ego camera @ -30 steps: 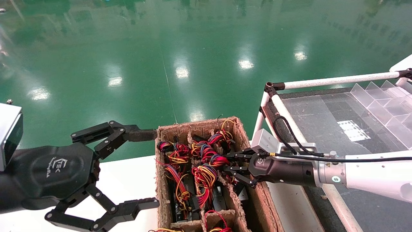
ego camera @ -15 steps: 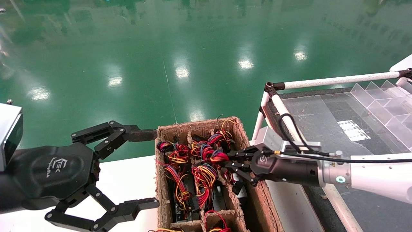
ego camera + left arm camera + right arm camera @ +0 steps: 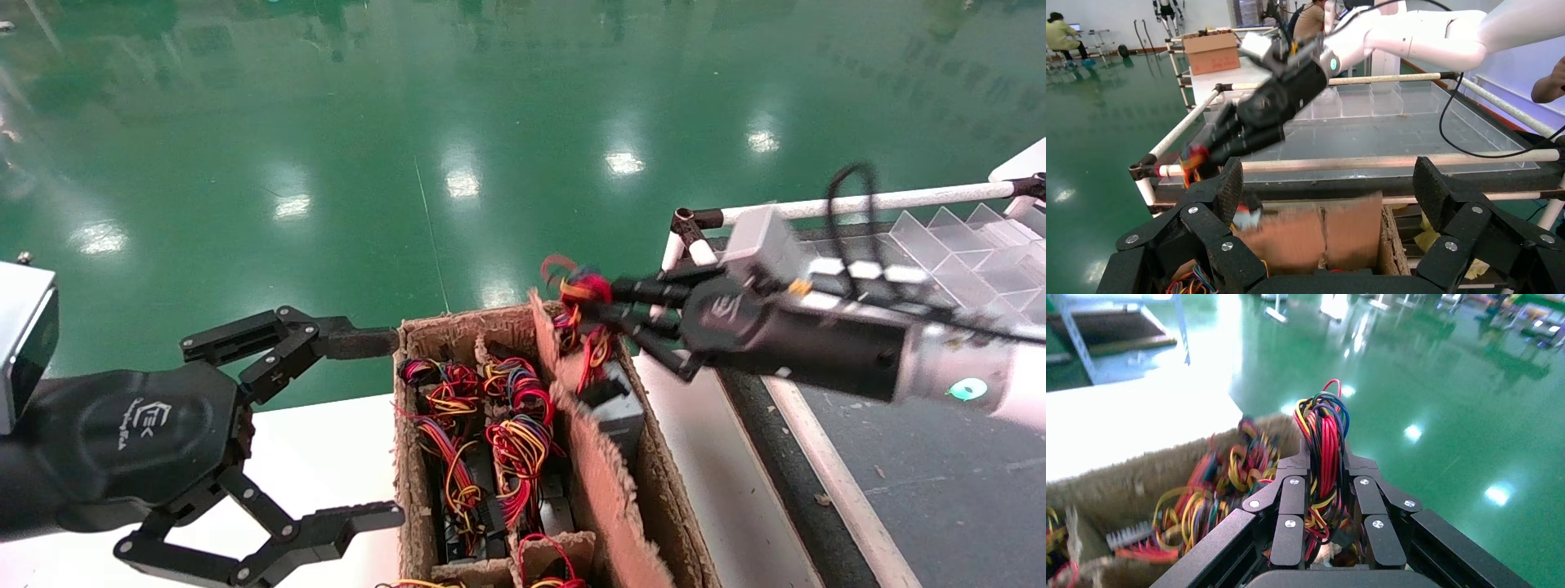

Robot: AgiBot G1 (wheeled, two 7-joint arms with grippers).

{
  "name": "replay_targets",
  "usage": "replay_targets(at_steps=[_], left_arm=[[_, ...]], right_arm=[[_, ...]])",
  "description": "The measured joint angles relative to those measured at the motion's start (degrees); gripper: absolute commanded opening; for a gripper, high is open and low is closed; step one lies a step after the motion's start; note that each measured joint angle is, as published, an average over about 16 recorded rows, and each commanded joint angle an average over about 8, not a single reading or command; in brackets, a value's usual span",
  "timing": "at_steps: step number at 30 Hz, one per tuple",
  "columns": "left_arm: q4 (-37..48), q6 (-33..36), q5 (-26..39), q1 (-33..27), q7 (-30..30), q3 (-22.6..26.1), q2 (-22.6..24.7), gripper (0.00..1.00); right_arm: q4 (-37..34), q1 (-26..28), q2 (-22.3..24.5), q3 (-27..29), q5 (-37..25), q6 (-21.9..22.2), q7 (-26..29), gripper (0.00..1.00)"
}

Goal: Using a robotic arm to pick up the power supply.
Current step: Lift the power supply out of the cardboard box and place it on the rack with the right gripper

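The left black linkage pincer (image 3: 351, 433) hangs parked with fingers spread beside the brown cardboard divider box (image 3: 421, 457). Farther off, the right black pincer (image 3: 609, 314) clamps the red-yellow-black wire bundle (image 3: 1324, 438) — so the grey metal power supply (image 3: 621, 412) dangles below it, still inside its compartment.

Right gripper (image 3: 601, 314) is raised with jaws clamped; left gripper (image 3: 372, 429) hangs higher, jaws spread.
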Motion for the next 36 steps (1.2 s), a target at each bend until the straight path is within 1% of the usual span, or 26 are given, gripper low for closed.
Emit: replay_targets(at_steps=[7,13,25,36], left_arm=[[0.00,0.00,0.00,0.00,0.00,0.00,0.00,1.00],[0.00,0.00,0.00,0.00,0.00,0.01,0.00,1.00],[0.00,-0.01,-0.01,0.00,0.01,0.01,-0.01,1.00],[0.00,-0.01,-0.01,-0.01,0.01,0.02,-0.01,1.00]], right_arm=[[3.06,-0.10,1.64,0.66,1.26,-0.46,2.59,0.00],[4.64,-0.81,2.98,1.28,2.09,-0.31,3.76,0.00],[8.02,-1.86,6.98,4.20,5.76,0.40,6.65,0.00],[8.31,0.09,9.73,7.11,9.04,0.82,8.68,0.00]])
